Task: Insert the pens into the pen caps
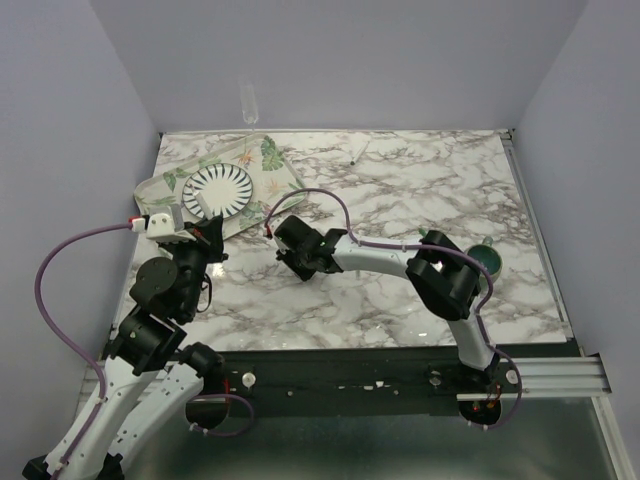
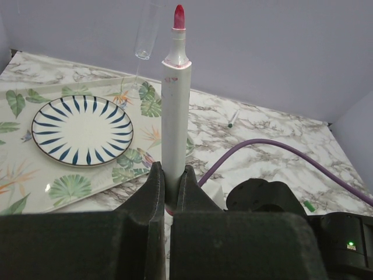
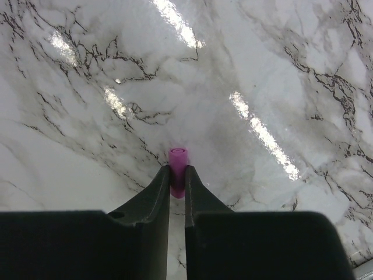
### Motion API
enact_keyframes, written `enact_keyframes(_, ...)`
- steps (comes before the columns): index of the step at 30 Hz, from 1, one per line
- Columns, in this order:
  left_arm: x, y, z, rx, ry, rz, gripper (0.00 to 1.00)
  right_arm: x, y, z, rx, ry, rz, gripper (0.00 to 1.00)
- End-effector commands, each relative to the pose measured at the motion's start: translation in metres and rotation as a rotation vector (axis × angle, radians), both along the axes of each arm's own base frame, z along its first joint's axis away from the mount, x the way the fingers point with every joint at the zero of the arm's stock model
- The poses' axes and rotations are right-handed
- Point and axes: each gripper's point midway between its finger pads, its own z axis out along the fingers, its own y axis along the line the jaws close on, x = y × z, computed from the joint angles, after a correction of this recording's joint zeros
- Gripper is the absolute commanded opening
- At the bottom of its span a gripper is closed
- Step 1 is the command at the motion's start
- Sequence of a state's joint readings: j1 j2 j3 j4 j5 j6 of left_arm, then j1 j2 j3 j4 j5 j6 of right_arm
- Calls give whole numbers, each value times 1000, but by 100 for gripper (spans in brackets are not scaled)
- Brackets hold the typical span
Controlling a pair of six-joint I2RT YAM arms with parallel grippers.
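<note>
Left gripper (image 2: 172, 175): I see its jaws clamped tight on the lower barrel of the pink-tipped pen (image 2: 175, 111); the pen stands upright, tip uppermost and bare
Right gripper (image 3: 177, 178): low over the marble table (image 3: 280, 70); its fingers pinch the pink cap (image 3: 178, 156) from both sides; the cap pokes out past the fingertips; I cannot tell whether it touches the marble
Green cap (image 2: 309, 205): lying loose on the marble beside the right arm
Striped plate (image 1: 218, 187): on the leaf-print tray (image 1: 160, 190), far left
Second pen (image 1: 360, 150): flat on the marble near the back edge; well apart from both grippers
</note>
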State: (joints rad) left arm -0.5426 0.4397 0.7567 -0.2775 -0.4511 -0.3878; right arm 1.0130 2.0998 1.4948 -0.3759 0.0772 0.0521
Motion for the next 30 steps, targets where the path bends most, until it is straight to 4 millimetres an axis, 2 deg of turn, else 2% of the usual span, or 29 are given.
enact_keyframes(1,3,-5,0,-1,-6,-22,0,-29,-36,-41,-146,117,4,11)
enact_keyframes(5,6,-13,-4,13,10,-52,0,-27,-32,-38,-130,115,-10,1)
enact_keyframes(8,9,-19,-9,23,30,-72,0,-22,-31,-32,-102,122,-58,1)
enact_keyframes(11,11,-29,-11,35,39,-115,0,-5,-37,-13,-26,130,-170,1)
enact_keyframes(14,12,-44,-13,45,47,-190,0,17,-50,17,72,116,-283,1)
enact_keyframes(18,7,-78,-12,58,35,-372,0,33,-61,75,253,77,-366,1)
enact_keyframes(19,1,-97,-15,63,42,-488,0,36,-61,107,339,40,-368,1)
enact_keyframes(21,-7,-116,-10,57,17,-604,0,41,-66,140,433,2,-398,1)
enact_keyframes(22,-10,-128,-13,57,31,-673,0,41,-64,155,485,-19,-399,1)
enact_keyframes(23,-21,-141,-13,53,30,-774,0,38,-66,188,569,-53,-392,1)
enact_keyframes(25,-26,-155,-14,40,39,-861,0,36,-61,224,711,-86,-390,1)
enact_keyframes(26,-35,-162,-14,34,42,-929,0,30,-68,248,785,-110,-392,1)
enact_keyframes(27,-37,-165,-11,31,32,-956,0,26,-68,260,847,-102,-406,1)
enact_keyframes(28,-39,-169,-14,25,42,-984,0,27,-67,287,951,-141,-394,1)
enact_keyframes(29,-43,-172,-14,17,46,-1016,0,20,-67,289,993,-127,-373,1)
enact_keyframes(30,-51,-177,-12,13,40,-1073,0,13,-69,311,1073,-133,-355,1)
